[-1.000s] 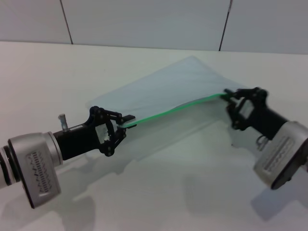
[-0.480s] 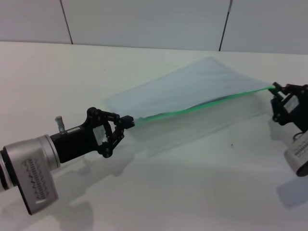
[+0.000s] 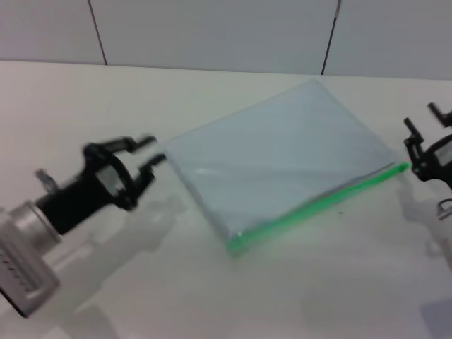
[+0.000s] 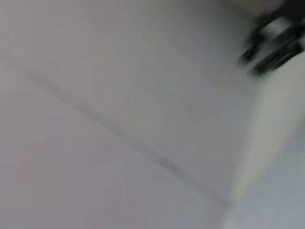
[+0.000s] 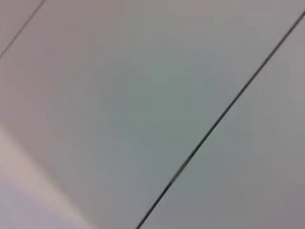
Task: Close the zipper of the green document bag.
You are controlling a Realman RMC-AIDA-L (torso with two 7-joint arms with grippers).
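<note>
White tabletop (image 3: 296, 296) fills the head view, backed by a pale panelled wall (image 3: 212, 28) with thin dark seams. The green document bag (image 3: 275, 159) lies flat on the table a little toward two o'clock of the view's centre, a translucent blue-grey pouch set on a diagonal, one corner pointing toward twelve o'clock. Its zipper (image 3: 321, 205) runs as a bright green strip along the near long edge, from about six o'clock of the pouch up toward three o'clock; the slider tab cannot be made out.

At nine o'clock, the left gripper (image 3: 148, 157) hovers just off the pouch's left corner, fingers spread apart and holding nothing, its black linkage and silver wrist trailing toward the lower left corner. It is blurred.

At three o'clock, the right gripper (image 3: 427, 127) sits at the frame edge, just beside the far end of the green strip but clear of it, its black fingers apart and empty.

Both wrist views show mostly blurred wall panels and seams; the left wrist view catches a dark blurred shape in one corner.
</note>
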